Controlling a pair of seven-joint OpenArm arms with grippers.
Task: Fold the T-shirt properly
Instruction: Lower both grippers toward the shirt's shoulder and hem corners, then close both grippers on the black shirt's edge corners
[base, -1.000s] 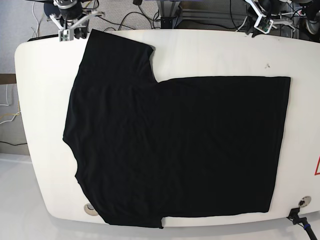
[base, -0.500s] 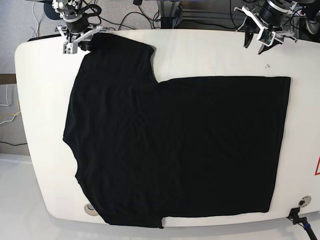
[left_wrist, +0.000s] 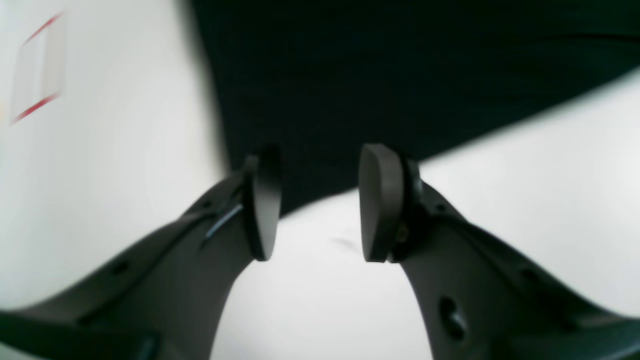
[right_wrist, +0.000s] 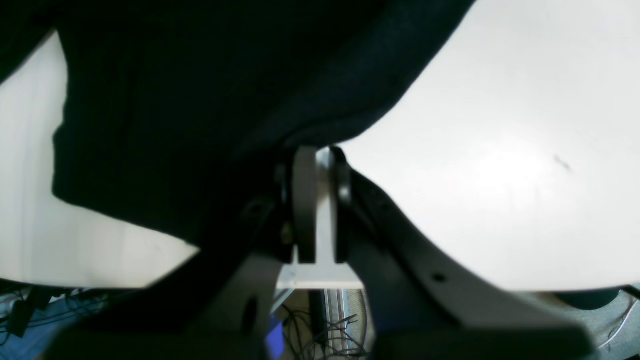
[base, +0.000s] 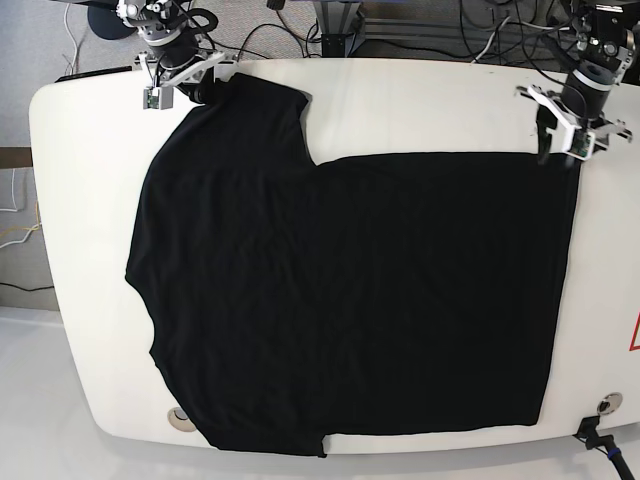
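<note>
The black T-shirt (base: 350, 290) lies spread flat on the white table (base: 420, 105), one sleeve toward the far left. My right gripper (base: 190, 92) is at that sleeve's far corner; in the right wrist view its fingers (right_wrist: 305, 200) are nearly together on the T-shirt (right_wrist: 175, 115) edge, and the cloth drapes over one finger. My left gripper (base: 563, 148) is at the shirt's far right corner. In the left wrist view the left gripper (left_wrist: 320, 200) stands open, its pads either side of the T-shirt (left_wrist: 375, 75) corner, just above the table.
Cables and stands (base: 330, 30) crowd the floor behind the table's far edge. Round holes sit near the front edge at left (base: 180, 418) and right (base: 607, 405). A red-lined sticker (base: 634, 335) marks the right edge.
The right gripper moved onto the sleeve corner, shut on it and drew it inward. The left gripper came down from behind the table to the shirt's far right corner.
</note>
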